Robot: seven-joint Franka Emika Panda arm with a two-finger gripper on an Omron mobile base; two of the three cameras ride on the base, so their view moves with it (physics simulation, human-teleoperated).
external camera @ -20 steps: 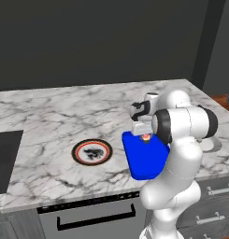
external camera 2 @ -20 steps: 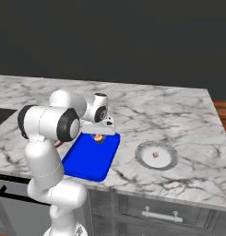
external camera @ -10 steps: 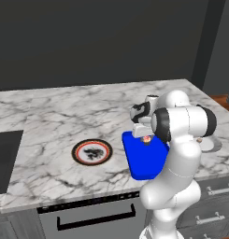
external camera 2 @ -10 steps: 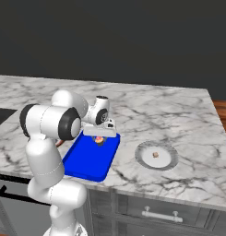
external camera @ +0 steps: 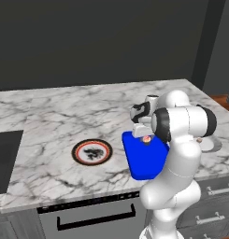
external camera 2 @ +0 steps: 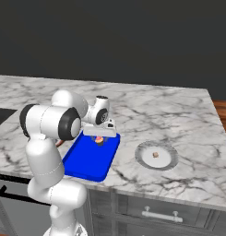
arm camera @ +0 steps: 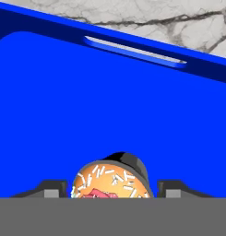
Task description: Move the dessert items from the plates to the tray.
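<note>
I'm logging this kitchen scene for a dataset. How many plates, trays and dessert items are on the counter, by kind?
Plates: 2, a patterned plate and a plain pale plate
Trays: 1, the blue tray
Dessert items: 2, a cupcake on the tray and a small tan lump on the pale plate
Total: 5

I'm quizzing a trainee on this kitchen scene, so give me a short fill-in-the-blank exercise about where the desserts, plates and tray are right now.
1. The cupcake with pink-red top and tan base sits on the bright ____ flat rectangular tray.
2. The small tan-brown lump lies on the plain pale ____ round plate.
3. The round plate with black-and-red rim and dark patterned centre carries ____ dessert.
4. The two-finger gripper has one fingertip on each side of the ____.

Missing words: blue; grey-white; no; cupcake
</note>
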